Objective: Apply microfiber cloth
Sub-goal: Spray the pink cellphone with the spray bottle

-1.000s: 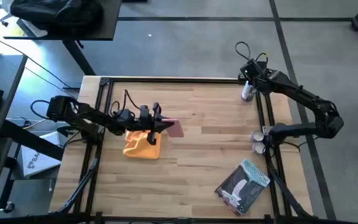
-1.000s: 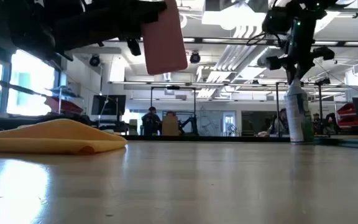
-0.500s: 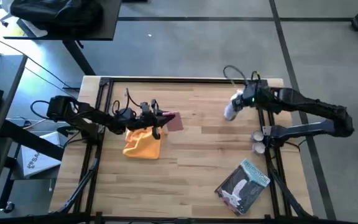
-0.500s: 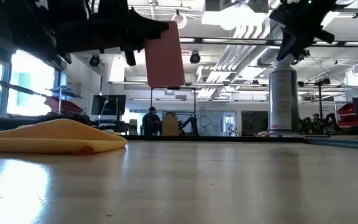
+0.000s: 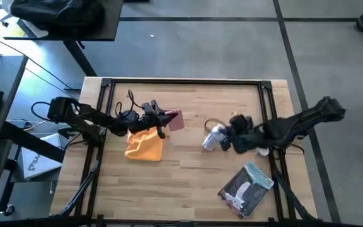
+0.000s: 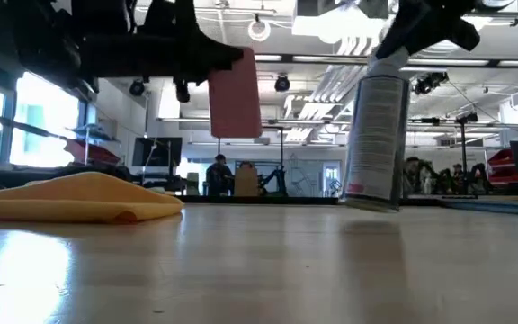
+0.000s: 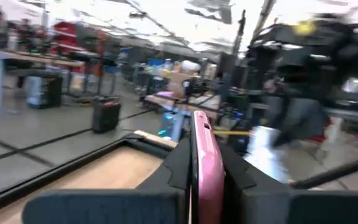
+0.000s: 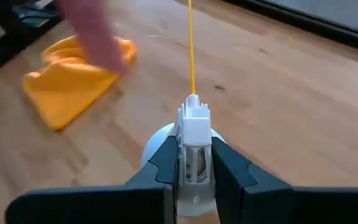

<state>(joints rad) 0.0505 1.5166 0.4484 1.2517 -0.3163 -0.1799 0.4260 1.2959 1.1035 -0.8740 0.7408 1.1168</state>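
Pink phone (image 5: 176,120), spray can (image 5: 215,137), printed packet (image 5: 247,186)

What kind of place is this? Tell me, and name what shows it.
Probably a robotics lab or open workshop. A wooden table stands on a bare concrete floor, other arm rigs and benches fill the room behind, and exposed ducts and lights run along the ceiling.

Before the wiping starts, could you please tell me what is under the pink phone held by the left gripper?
The pink phone hangs in the air in the left gripper; below it lies bare wooden table. The orange-yellow microfiber cloth lies beside, not beneath.
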